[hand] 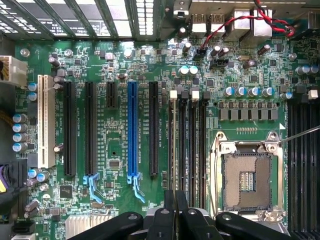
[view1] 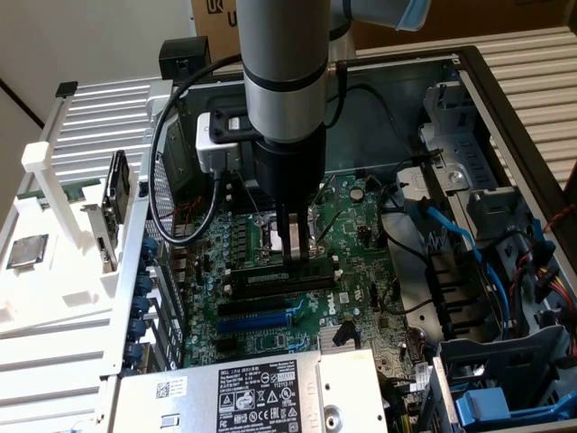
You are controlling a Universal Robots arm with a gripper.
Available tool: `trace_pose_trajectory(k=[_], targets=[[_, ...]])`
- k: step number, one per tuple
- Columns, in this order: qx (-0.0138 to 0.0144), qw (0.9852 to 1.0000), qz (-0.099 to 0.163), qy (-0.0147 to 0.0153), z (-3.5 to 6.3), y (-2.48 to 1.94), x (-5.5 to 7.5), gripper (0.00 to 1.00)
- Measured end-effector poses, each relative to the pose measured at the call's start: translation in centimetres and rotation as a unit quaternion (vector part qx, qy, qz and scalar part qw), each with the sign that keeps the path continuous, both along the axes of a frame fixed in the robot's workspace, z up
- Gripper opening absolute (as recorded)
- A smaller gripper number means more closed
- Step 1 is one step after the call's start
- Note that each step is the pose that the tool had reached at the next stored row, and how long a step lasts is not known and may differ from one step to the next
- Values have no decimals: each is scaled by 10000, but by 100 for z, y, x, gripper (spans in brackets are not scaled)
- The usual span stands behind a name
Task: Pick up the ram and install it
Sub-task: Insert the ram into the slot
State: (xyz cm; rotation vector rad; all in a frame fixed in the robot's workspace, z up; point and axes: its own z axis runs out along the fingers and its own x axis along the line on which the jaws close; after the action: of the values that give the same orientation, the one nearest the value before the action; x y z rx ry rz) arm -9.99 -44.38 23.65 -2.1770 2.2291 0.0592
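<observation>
The ram point(view1: 261, 280) is a long dark stick standing on edge in a memory slot of the green motherboard point(view1: 347, 298), beside the open processor socket point(view1: 270, 236). My gripper point(view1: 293, 253) comes straight down onto its middle, fingers shut on the stick's upper edge. In the wrist view the ram point(hand: 174, 145) appears edge-on as a thin line in the memory slot furthest from the socket point(hand: 247, 180). It runs into the narrow gap between the black fingertips of the gripper point(hand: 176, 210).
The board lies inside an open computer case point(view1: 469, 72). A blue expansion slot point(view1: 257, 317) and black slots lie beside the ram. The power supply point(view1: 243, 392) is at the front and blue cables point(view1: 460, 239) on the exterior view's right. A silver processor chip point(view1: 27, 251) rests on a white fixture outside the case.
</observation>
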Motion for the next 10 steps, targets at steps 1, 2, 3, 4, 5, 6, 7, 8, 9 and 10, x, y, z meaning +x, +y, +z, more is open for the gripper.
trace_pose_trajectory(k=[1, 2, 3, 4, 5, 6, 7, 8, 9, 10], targets=[[0, 10000, 7, 0, 0, 1, 0, 12], [0, 10000, 17, 0, 0, 2, 1, 12], [0, 10000, 23, 0, 0, 5, 1, 12], [0, 10000, 27, 0, 0, 5, 0, 12], [0, 10000, 28, 0, 0, 6, 0, 12], [-1, 10000, 29, 0, -2, 5, 0, 12], [0, 10000, 29, 0, -6, 5, -1, 12], [0, 10000, 30, 0, -7, 5, -1, 12], [0, 10000, 30, 0, -7, 5, -1, 12], [0, 10000, 32, 0, -7, 5, 2, 12]])
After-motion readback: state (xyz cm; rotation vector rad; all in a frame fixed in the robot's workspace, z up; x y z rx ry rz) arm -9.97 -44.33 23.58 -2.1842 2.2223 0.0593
